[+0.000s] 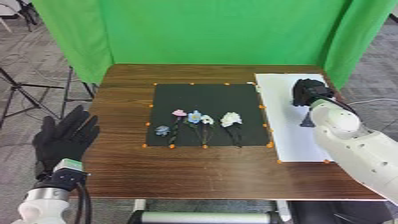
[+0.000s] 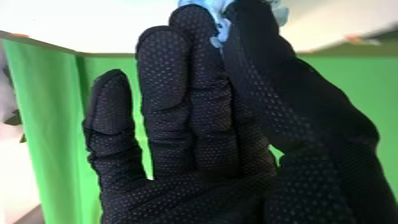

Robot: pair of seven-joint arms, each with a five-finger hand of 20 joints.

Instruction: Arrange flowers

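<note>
Right hand pinches blue flower; left hand spread.

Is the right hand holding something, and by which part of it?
The right hand pinches a light blue flower, but which part is gripped cannot be told.

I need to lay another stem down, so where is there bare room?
Bare: the far part of the black mat, beyond the flowers, and the wooden table between mat and left hand. Crowded: the mat's near part.
</note>
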